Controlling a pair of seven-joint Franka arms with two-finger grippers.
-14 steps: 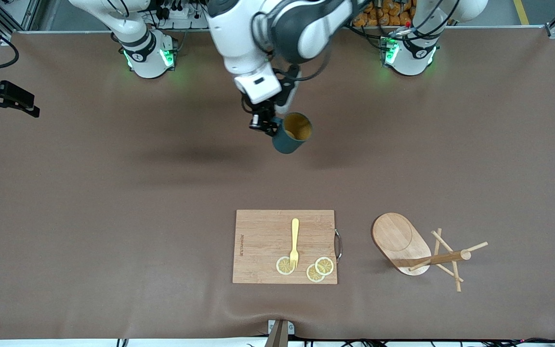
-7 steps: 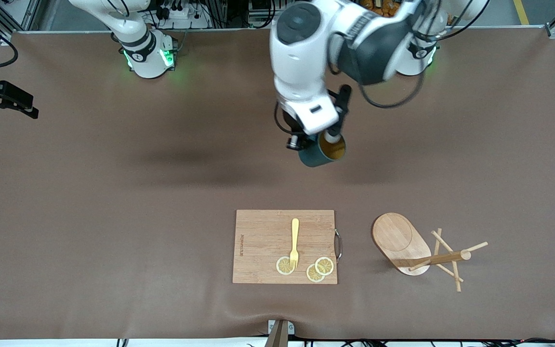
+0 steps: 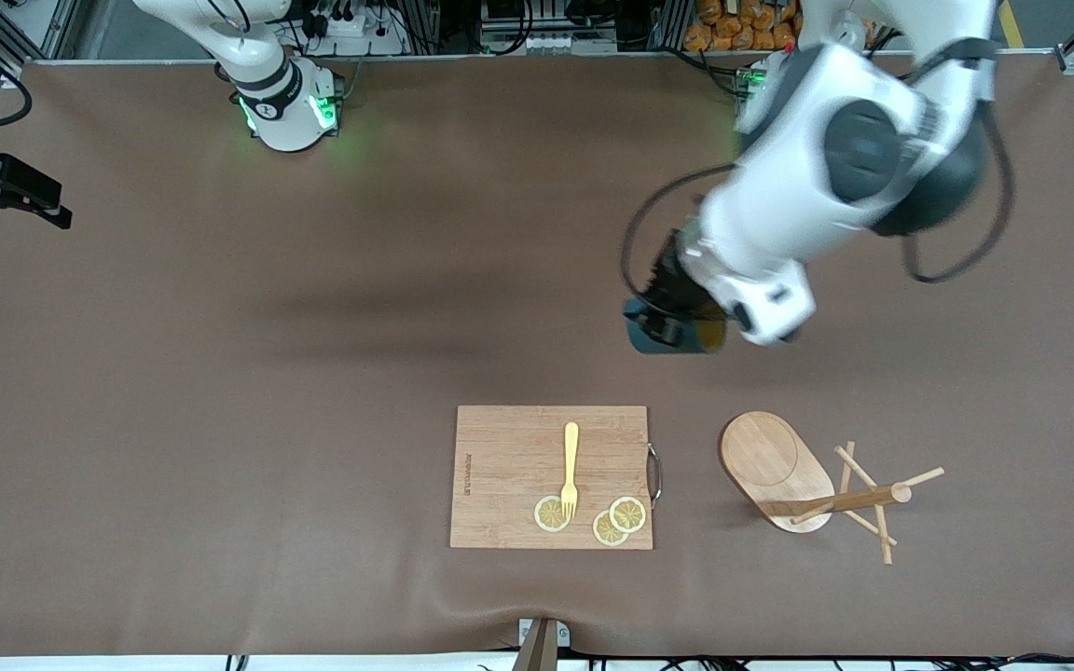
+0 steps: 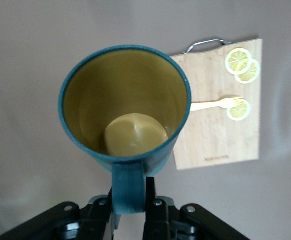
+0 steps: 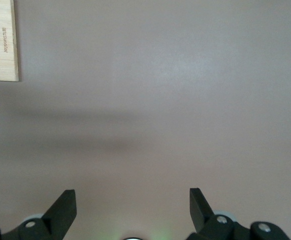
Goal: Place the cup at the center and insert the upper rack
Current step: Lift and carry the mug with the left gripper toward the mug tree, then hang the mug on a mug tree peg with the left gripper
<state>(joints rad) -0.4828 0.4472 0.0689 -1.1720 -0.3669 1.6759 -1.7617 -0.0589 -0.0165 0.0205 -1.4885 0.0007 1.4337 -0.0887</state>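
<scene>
Left gripper (image 4: pixel 130 210): jaws pinching the cup (image 4: pixel 125 105) by its handle, in the air over bare bench (image 3: pixel 220 373); cup empty, now nearer the upper rack (image 3: pixel 812 485) than a second ago. Rack stands upright, beside the cutting board (image 3: pixel 509 466) bearing fork (image 3: pixel 571 471) and lemon slices (image 3: pixel 618 520). Right gripper (image 5: pixel 133 205): waiting, jaws spread, over bare bench.
</scene>
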